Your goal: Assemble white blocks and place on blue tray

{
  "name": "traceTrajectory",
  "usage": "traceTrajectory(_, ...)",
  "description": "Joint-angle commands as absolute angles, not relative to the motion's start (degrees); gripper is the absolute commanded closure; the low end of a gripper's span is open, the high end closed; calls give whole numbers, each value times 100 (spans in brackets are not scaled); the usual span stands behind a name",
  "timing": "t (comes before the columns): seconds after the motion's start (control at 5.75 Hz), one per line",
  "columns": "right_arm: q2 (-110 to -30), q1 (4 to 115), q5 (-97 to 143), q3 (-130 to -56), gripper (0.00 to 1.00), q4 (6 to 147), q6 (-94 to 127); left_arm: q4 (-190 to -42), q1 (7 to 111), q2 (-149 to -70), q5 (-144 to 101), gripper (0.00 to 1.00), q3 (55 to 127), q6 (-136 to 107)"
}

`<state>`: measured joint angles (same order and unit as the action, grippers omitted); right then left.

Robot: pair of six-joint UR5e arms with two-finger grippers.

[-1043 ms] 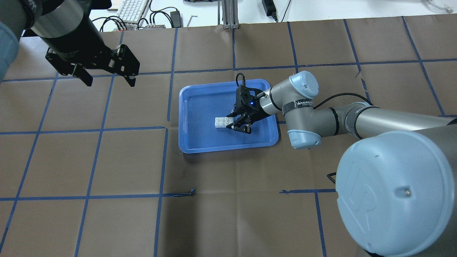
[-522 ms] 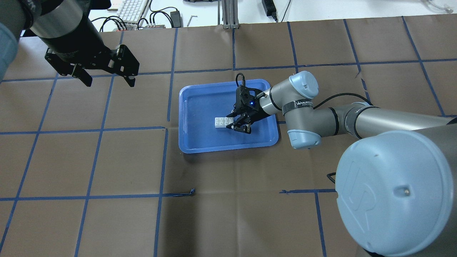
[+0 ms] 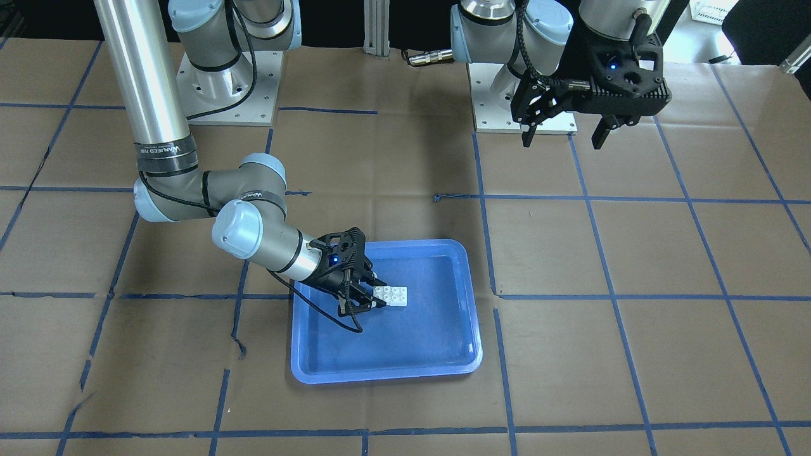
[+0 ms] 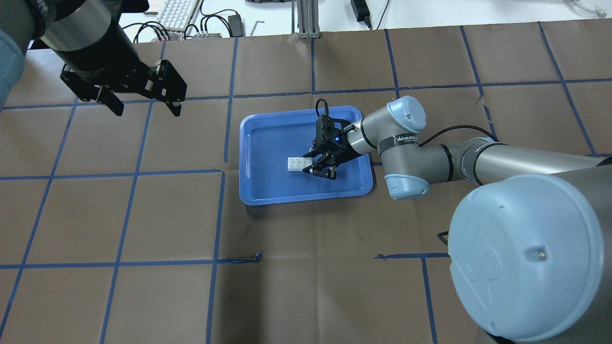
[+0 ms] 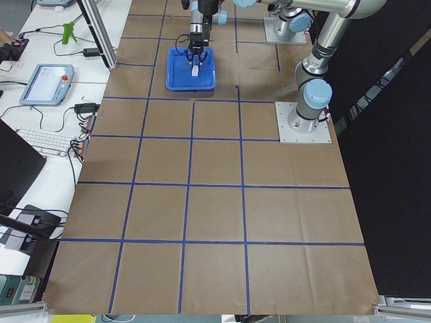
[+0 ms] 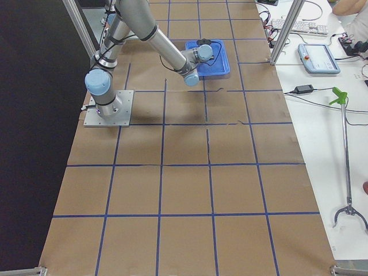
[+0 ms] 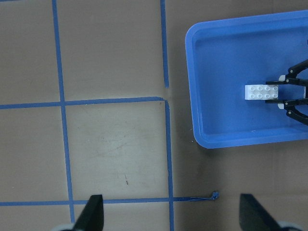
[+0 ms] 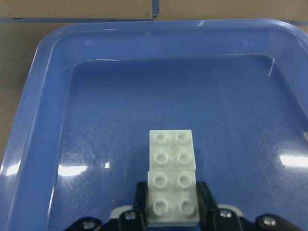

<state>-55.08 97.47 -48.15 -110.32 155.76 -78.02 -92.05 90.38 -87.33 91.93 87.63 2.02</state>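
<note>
The two white blocks (image 4: 299, 163) lie studs up and end to end, touching, on the floor of the blue tray (image 4: 277, 138). My right gripper (image 4: 311, 165) reaches in from the tray's right side and is shut on the nearer block. In the right wrist view the pads press both sides of the near block (image 8: 172, 202), and the far block (image 8: 172, 149) lies beyond it. The blocks also show in the front view (image 3: 393, 296) and the left wrist view (image 7: 262, 92). My left gripper (image 4: 148, 111) is open and empty, high over the table's far left.
The tray (image 3: 418, 342) sits mid-table on brown paper with a blue tape grid. A loose curl of tape (image 4: 257, 257) lies in front of the tray. A keyboard and cables (image 4: 177, 14) lie beyond the far table edge.
Almost nothing has changed. The right arm's elbow shifted very slightly; the gripper and the blocks stay in place. The left arm is still.
</note>
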Motion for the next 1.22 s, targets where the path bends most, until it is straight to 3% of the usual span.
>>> traceTrajectory(0.0, -5502, 9747, -4808, -11030, 30, 15574, -7796, -9211, 9035, -8719, 9193, 1, 8763, 202)
traceTrajectory(0.17, -5502, 9747, -4808, -11013, 10, 15574, -7796, -9202, 9035, -8719, 9193, 1, 8763, 202)
traceTrajectory(0.7, -5484, 9747, -4825, -10837, 8, 15566, -7778, -9211, 9035, -8719, 9193, 1, 8763, 202)
traceTrajectory(1.04, -5563, 9738, -4930, -10611, 1, 15557, -7099, -9202, 9035, -8710, 9193, 1, 8754, 202)
